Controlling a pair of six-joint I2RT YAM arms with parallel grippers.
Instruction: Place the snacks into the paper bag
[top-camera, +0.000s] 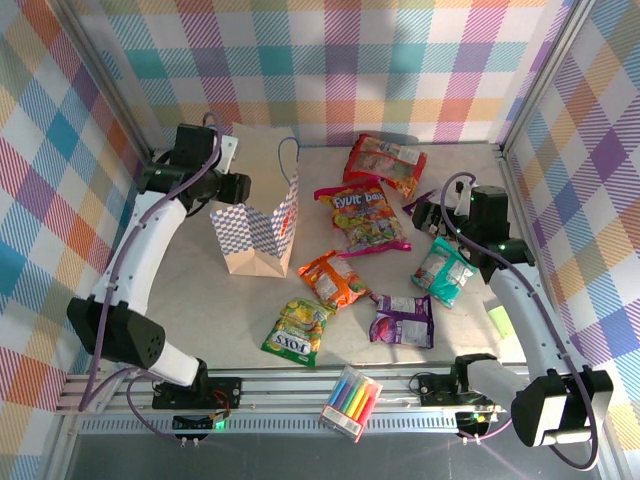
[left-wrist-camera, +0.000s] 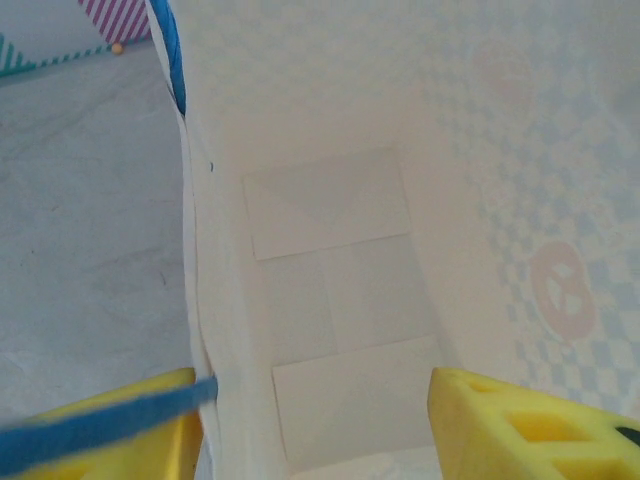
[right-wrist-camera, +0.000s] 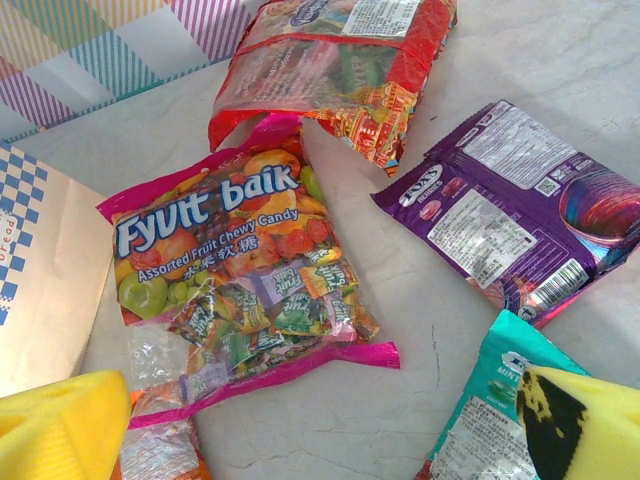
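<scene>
The paper bag (top-camera: 258, 215) stands upright and open at the back left. My left gripper (top-camera: 232, 185) hangs over its mouth, open. In the left wrist view its fingers (left-wrist-camera: 530, 430) straddle the bag's near wall, one inside and one outside by the blue cord handle (left-wrist-camera: 100, 425); the bag floor (left-wrist-camera: 340, 300) is bare. Snacks lie on the table: red (top-camera: 385, 160), fruit candy (top-camera: 362, 215), orange (top-camera: 335, 280), green-yellow (top-camera: 298, 330), purple (top-camera: 403, 320), teal (top-camera: 445, 270). My right gripper (right-wrist-camera: 320, 430) is open above bare table between the fruit candy (right-wrist-camera: 230, 270) and teal packet (right-wrist-camera: 490, 420).
A clear pack of coloured markers (top-camera: 350, 402) lies on the front rail. Another purple packet (right-wrist-camera: 510, 210) lies beside the red one (right-wrist-camera: 330, 70). Checkered walls close in the left, back and right sides. The bag's side (right-wrist-camera: 40, 270) stands left of the candy.
</scene>
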